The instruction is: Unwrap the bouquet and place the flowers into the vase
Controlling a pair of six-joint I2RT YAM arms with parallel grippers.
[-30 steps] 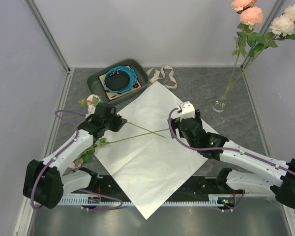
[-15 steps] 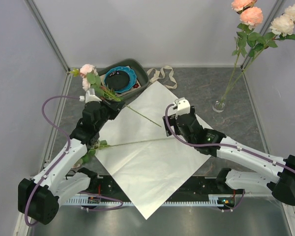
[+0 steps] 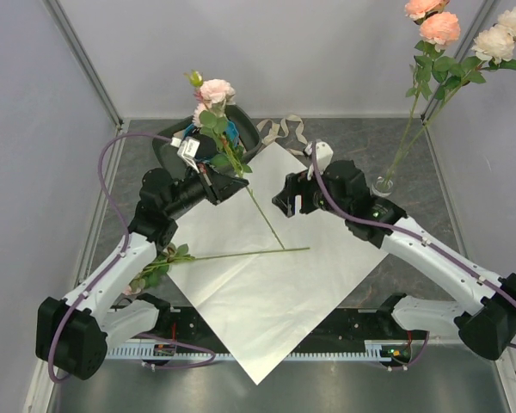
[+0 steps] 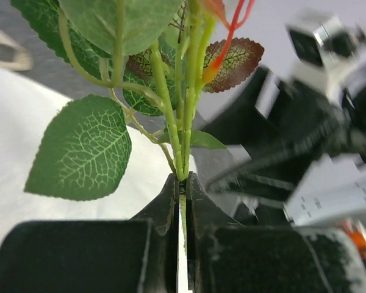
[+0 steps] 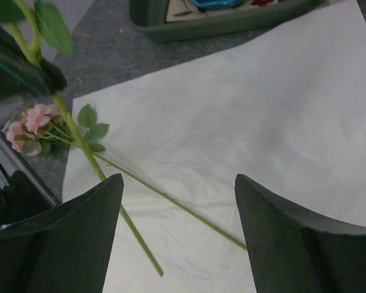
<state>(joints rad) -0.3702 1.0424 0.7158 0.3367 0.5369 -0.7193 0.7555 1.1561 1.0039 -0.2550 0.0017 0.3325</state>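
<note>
The pink rose (image 3: 215,90) stands raised over the paper (image 3: 267,292), its stem pinched tight in my left pincer (image 4: 182,181). My right pincer (image 3: 290,196) gapes empty, facing it. Next, I judge, comes a handover toward the vase (image 3: 383,185) at right.

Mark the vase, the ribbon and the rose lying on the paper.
vase (image 3: 383,185), top view, its round glass base.
ribbon (image 3: 297,129), top view, its right loop.
lying rose (image 3: 241,255), top view, middle of its stem.

Robot lab booth: plain white walls (image 3: 327,52) enclosing a grey tabletop (image 3: 344,142)
</note>
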